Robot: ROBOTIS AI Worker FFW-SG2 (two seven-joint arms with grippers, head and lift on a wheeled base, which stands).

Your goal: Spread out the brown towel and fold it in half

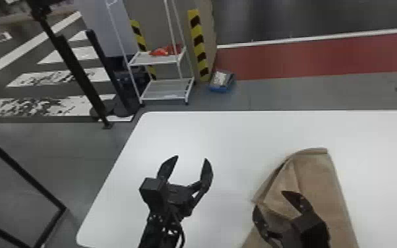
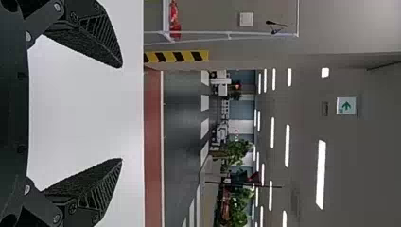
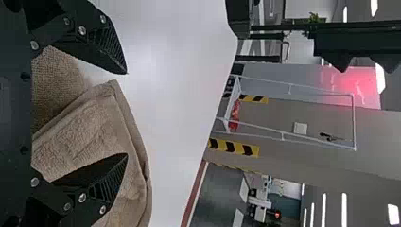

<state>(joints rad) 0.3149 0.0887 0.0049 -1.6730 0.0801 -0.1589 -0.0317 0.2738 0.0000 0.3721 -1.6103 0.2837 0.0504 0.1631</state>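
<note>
The right gripper (image 1: 270, 201), fingers apart, is at the brown towel (image 1: 323, 178); the left gripper (image 1: 191, 158), also released, is over the white table (image 1: 240, 132). Beyond stands a white rack (image 1: 165, 96).

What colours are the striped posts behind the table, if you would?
The striped posts are yellow and black, clearest in the head view.

On the bench (image 1: 240, 132), the towel (image 1: 323, 184) lies to the right of my left claw (image 1: 192, 158); my right claw (image 1: 270, 199) is at its left part. Beyond the bench's far edge, the rack (image 1: 153, 62) stands left of the box (image 1: 222, 86), both on the floor (image 1: 280, 95).
</note>
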